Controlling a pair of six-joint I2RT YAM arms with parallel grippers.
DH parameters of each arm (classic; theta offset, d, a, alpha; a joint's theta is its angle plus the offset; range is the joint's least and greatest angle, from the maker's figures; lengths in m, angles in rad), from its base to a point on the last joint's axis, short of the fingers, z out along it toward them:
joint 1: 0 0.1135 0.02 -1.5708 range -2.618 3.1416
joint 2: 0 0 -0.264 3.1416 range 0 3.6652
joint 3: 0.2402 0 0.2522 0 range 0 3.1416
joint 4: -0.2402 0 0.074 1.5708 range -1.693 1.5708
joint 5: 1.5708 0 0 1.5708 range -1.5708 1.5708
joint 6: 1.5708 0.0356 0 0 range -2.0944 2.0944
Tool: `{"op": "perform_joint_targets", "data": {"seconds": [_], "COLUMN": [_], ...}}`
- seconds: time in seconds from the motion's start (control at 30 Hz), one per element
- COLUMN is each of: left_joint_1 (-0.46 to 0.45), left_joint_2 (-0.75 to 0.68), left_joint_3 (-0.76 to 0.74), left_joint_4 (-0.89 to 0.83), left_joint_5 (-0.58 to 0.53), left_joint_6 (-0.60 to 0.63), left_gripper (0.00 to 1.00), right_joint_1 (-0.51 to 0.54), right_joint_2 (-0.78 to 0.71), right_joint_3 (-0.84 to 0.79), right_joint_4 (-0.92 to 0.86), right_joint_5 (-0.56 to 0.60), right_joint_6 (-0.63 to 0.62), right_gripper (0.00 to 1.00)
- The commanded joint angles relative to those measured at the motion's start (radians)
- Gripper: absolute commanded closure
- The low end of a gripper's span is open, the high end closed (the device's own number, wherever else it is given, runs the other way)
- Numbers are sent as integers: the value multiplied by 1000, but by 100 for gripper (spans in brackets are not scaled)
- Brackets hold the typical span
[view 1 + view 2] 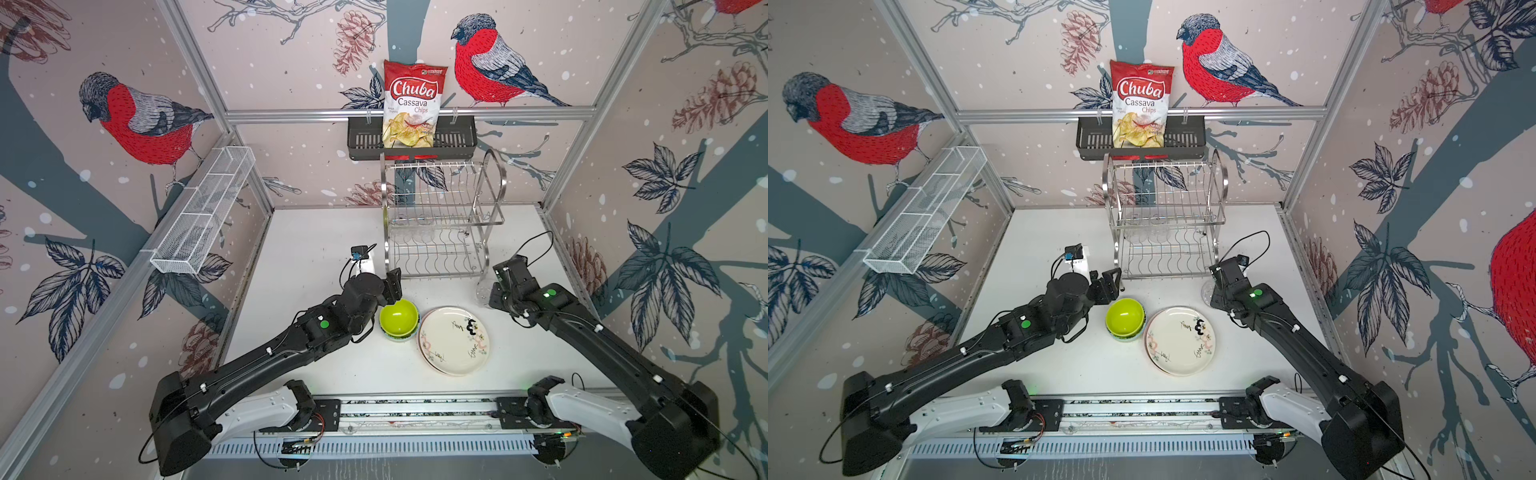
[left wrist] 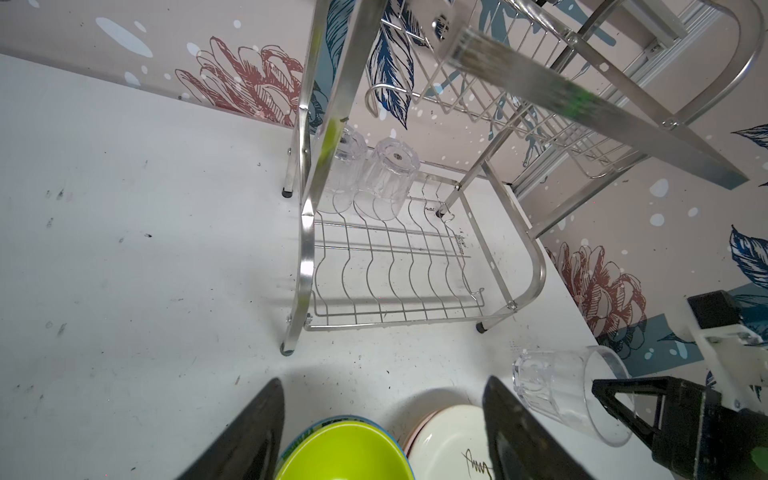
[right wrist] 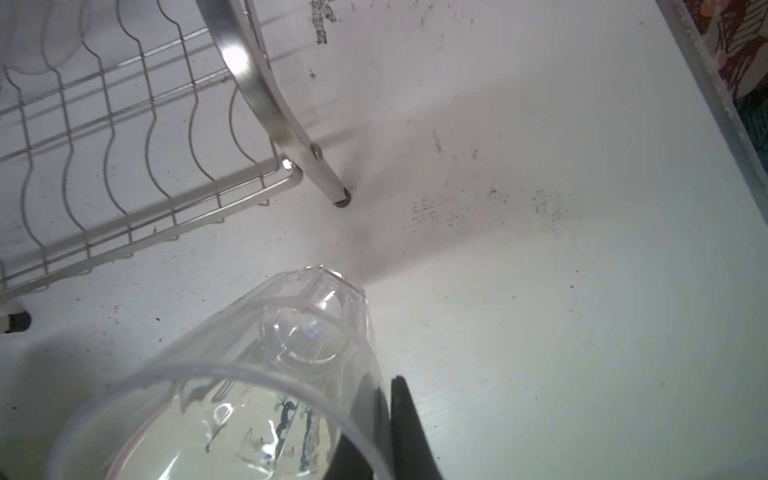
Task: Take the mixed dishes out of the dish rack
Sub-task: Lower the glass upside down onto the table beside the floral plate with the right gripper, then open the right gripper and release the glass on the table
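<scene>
The two-tier shiny stainless-steel wire dish rack point(image 1: 440, 216) stands at the back of the white table point(image 1: 316, 249), its upper tier bare. In front of it lies a stack of plates topped by the round cream plate with doodles point(image 1: 454, 340). Just beside that, nested bowls are topped by the lime plastic bowl point(image 1: 398, 318). Two clear faceted tumblers point(image 2: 388, 178) sit upside down, side by side, at the rear of the lower tier.

A third clear tumbler point(image 3: 257, 374) is tilted near the rack's front right foot; I cannot tell whether its base touches the table. The right gripper point(image 3: 384, 399) is pinched tight on its rim wall. The left gripper point(image 2: 384, 380) hovers over the lime bowl, spread wide and empty.

Let go at this tilt, the slick tumbler could tip and roll into the plates. Reaching the rear pair means going under the upper tier, where a clipped frame would shove the rack.
</scene>
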Motion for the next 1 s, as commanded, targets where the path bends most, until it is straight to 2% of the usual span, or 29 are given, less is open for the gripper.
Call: {"op": "perform_joint_targets", "data": {"seconds": [0.0,0.57,0.97], "left_joint_1": [4,11,14], "left_joint_2": [-2,-28,-22], "left_joint_3": [-1,-17,-14], "left_joint_4": [-7,-16,-13], "left_joint_5": [-17,-42,-36], "left_joint_6": [-8,-29,-33], "left_gripper": [26,25,25], "right_joint_1": [-11,-108,-132], "right_joint_2": [27,25,39], "right_joint_3": [-6,-104,-124], "right_joint_4": [-12,20,52], "right_joint_5": [11,-69,-104], "right_joint_6": [-12,-18,-30], "right_gripper": [91,88,84]}}
